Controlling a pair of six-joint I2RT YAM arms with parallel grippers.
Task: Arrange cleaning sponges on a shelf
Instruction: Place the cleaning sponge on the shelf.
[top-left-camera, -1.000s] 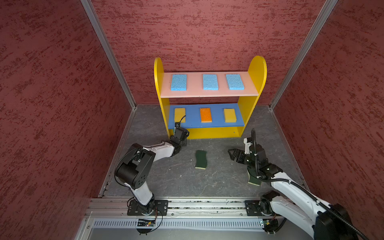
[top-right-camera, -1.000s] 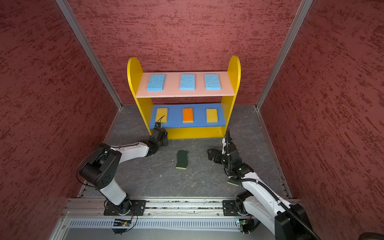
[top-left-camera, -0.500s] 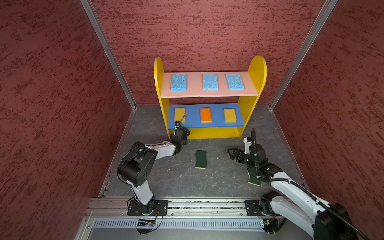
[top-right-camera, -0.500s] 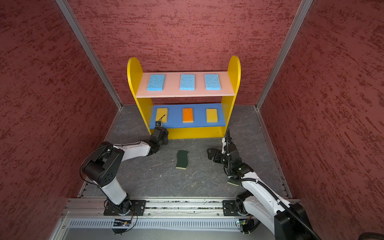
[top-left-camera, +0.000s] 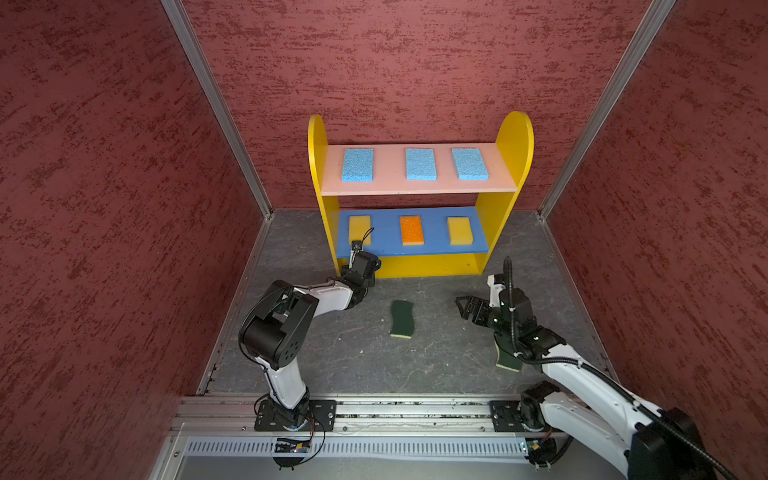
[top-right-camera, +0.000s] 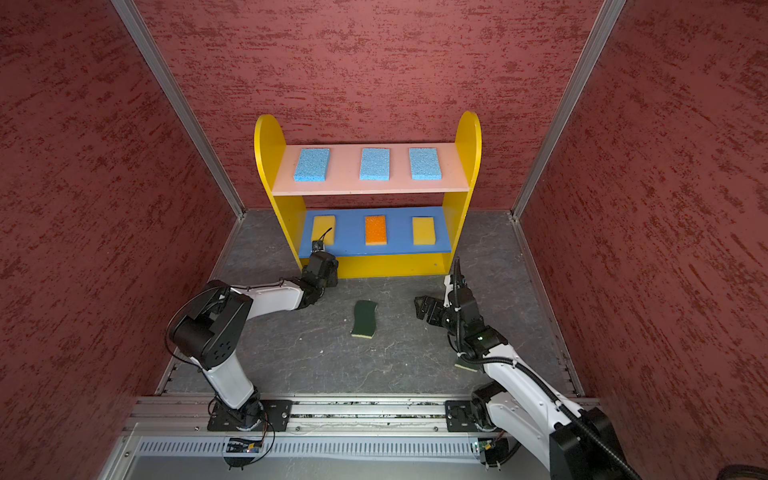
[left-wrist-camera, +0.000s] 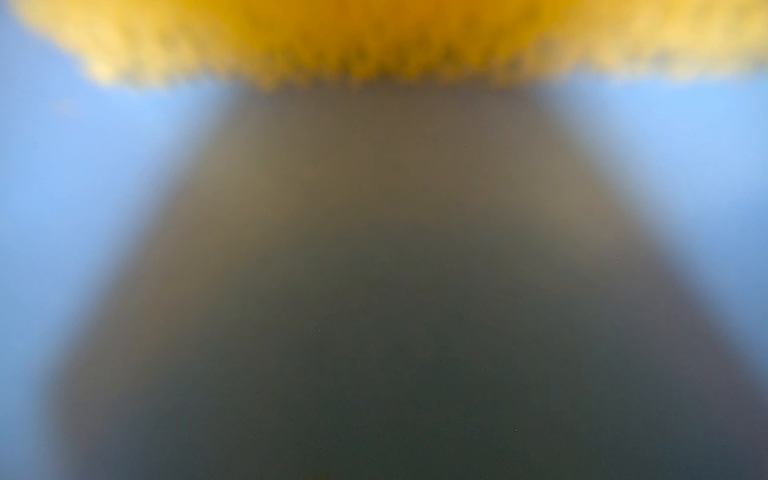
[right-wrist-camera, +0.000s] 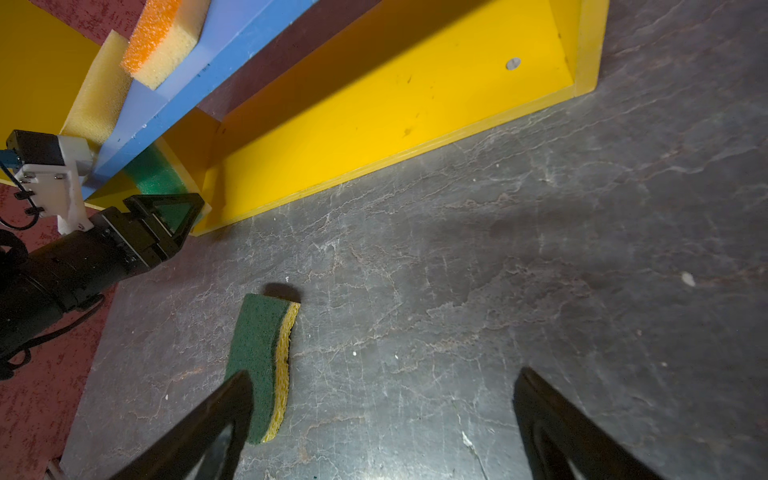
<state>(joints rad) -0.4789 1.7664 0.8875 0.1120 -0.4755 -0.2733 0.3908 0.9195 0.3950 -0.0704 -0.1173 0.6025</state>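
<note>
Left end effector (right-wrist-camera: 183, 210) at the bottom level of the shelf (right-wrist-camera: 374, 124), right end effector (top-left-camera: 460, 308) spread wide.
You can't tell whether left grips the bright green sponge (right-wrist-camera: 153, 176) lying there; a dark green sponge (right-wrist-camera: 257, 353) lies on the surface (right-wrist-camera: 540, 270) before the shelf.

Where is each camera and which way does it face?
Both top views: high behind the robot, looking down at the shelf and floor; left arm and right arm show.
Left wrist: against the blue board; blur, no gripper discernible.
Right wrist: low, facing the shelf's base; open right gripper, left gripper beyond.
Shared: the dark green sponge, top and right wrist.
</note>
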